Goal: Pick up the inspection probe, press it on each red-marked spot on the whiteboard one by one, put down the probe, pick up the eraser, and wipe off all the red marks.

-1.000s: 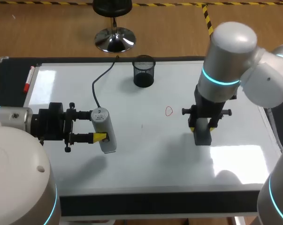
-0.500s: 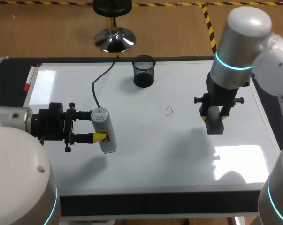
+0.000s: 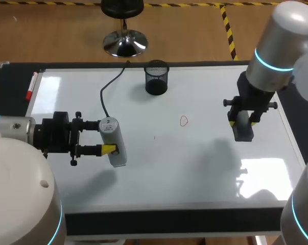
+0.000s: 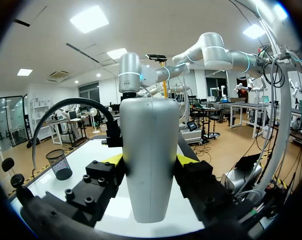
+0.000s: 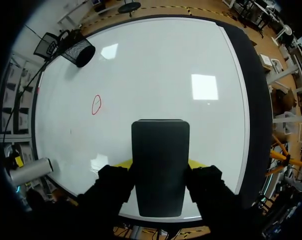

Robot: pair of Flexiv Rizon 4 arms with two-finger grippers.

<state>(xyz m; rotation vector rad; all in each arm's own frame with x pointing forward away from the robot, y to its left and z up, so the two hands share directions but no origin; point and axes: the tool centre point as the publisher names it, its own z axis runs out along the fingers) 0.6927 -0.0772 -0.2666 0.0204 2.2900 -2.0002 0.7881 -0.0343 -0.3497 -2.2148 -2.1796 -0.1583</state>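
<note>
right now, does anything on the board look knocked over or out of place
Nothing stands out. The mesh cup stands upright, the probe sits in the left gripper, the eraser in the right gripper, and one red mark is on the whiteboard.

The left arm [image 3: 13, 128] is lying low and level, the left hand [image 3: 107, 137] pointing sideways and gripping the probe [image 3: 114, 149] from both sides. The right arm [image 3: 276, 48] is standing upright, the right hand [image 3: 242, 124] pointing down and clamping the eraser [image 3: 243, 132].

Whiteboard [image 3: 194, 168]: glossy, smooth, white, with glare patches. Inspection probe [image 3: 113, 140]: smooth satin silver-grey casing. Eraser [image 3: 242, 130]: matt dark grey block. Pen cup [image 3: 156, 77]: black wire mesh.
</note>
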